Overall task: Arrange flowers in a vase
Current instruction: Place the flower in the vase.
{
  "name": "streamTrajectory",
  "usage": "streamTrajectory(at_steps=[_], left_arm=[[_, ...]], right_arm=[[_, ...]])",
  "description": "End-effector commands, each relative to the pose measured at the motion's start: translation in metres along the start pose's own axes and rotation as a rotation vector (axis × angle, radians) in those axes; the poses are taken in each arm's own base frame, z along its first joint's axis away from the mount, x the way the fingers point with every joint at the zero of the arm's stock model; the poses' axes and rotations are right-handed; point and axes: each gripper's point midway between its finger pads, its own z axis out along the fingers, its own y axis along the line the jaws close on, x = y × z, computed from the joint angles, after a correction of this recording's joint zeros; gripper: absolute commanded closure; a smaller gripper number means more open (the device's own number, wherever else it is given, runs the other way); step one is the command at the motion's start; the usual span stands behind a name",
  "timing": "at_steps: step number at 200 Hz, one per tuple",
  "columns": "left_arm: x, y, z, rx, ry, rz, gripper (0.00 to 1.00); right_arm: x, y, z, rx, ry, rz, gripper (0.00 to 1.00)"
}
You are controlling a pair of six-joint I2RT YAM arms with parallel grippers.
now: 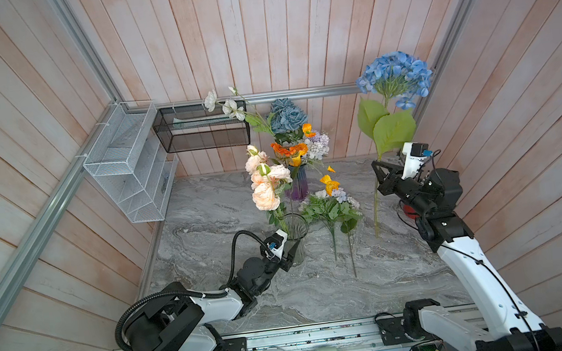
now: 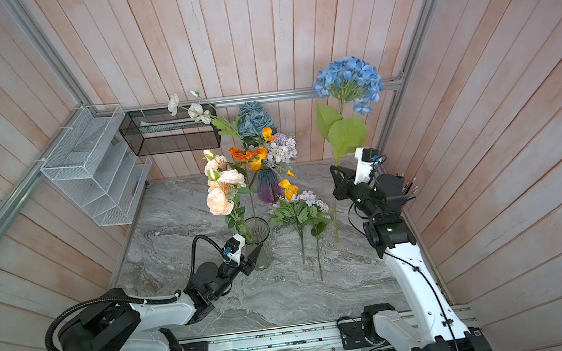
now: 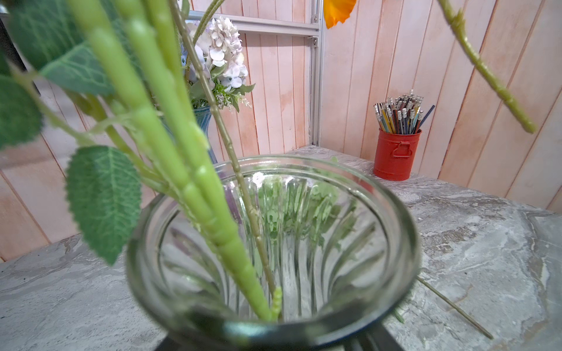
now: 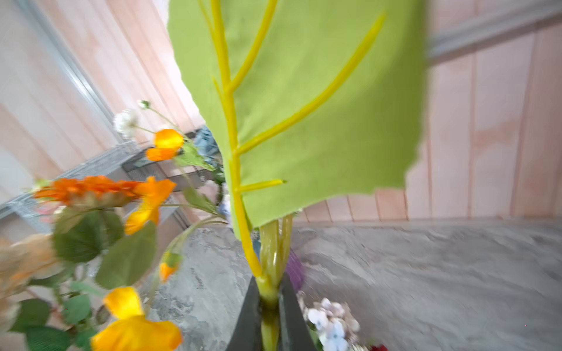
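Step in hand, I judge: hydrangea (image 1: pixel 393 75) into clear vase (image 1: pixel 296 230). My right gripper (image 1: pixel 379 176) pinches its stem tight, bloom high, well right of vase. My left gripper (image 1: pixel 291 258) straddles vase body, fingers bracing it; peach roses (image 1: pixel 265 188) already inside. Next I need stem tip over rim, then lower.

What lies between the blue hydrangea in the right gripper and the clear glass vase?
A loose bunch with lilac and orange blooms lies on the table between the hydrangea and the clear vase. The peach roses already take one side of the vase's mouth; the rest looks open.
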Motion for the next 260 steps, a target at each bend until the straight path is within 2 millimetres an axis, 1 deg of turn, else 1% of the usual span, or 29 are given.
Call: streamTrajectory(at_steps=[1,19,29,54,63,79,99,119,151,172,197,221,232,244,260], left_arm=[[0.033,0.005,-0.006,-0.026,0.12,0.061,0.42],[0.035,0.005,-0.006,-0.026,0.124,0.056,0.42],[0.035,0.005,-0.006,-0.025,0.126,0.055,0.42],[0.038,0.005,-0.005,-0.027,0.135,0.061,0.42],[0.039,0.005,-0.005,-0.028,0.136,0.062,0.42],[0.041,0.005,-0.005,-0.03,0.139,0.061,0.42],[0.042,0.005,-0.005,-0.029,0.142,0.059,0.42],[0.043,0.005,-0.005,-0.031,0.146,0.057,0.42],[0.044,0.004,-0.005,-0.028,0.149,0.054,0.42],[0.044,0.004,-0.005,-0.028,0.15,0.055,0.42],[0.045,0.003,-0.005,-0.023,0.152,0.057,0.42],[0.046,0.002,-0.004,-0.023,0.154,0.054,0.42],[0.047,0.001,-0.005,-0.02,0.156,0.055,0.42],[0.048,0.002,-0.005,-0.02,0.159,0.057,0.42],[0.049,0.001,-0.006,-0.017,0.163,0.058,0.42]], right_arm=[[-0.034,0.059,-0.007,-0.21,-0.122,-0.081,1.0],[-0.039,0.102,-0.011,-0.358,-0.166,-0.108,1.0],[-0.039,0.121,-0.009,-0.417,-0.179,-0.128,1.0],[-0.03,0.168,-0.003,-0.553,-0.198,-0.154,1.0],[-0.024,0.181,0.001,-0.59,-0.203,-0.155,1.0],[-0.021,0.203,0.003,-0.653,-0.229,-0.161,1.0],[-0.022,0.221,0.006,-0.698,-0.258,-0.149,1.0],[-0.022,0.232,0.008,-0.728,-0.302,-0.136,1.0],[-0.017,0.242,0.011,-0.777,-0.361,-0.104,1.0],[-0.009,0.246,0.01,-0.81,-0.404,-0.082,1.0],[0.006,0.241,0.016,-0.801,-0.409,-0.061,1.0],[0.026,0.232,0.021,-0.784,-0.408,-0.022,1.0],[0.033,0.228,0.02,-0.79,-0.412,0.0,1.0],[0.045,0.227,0.02,-0.794,-0.408,0.003,1.0],[0.065,0.227,0.027,-0.764,-0.367,-0.019,1.0]])
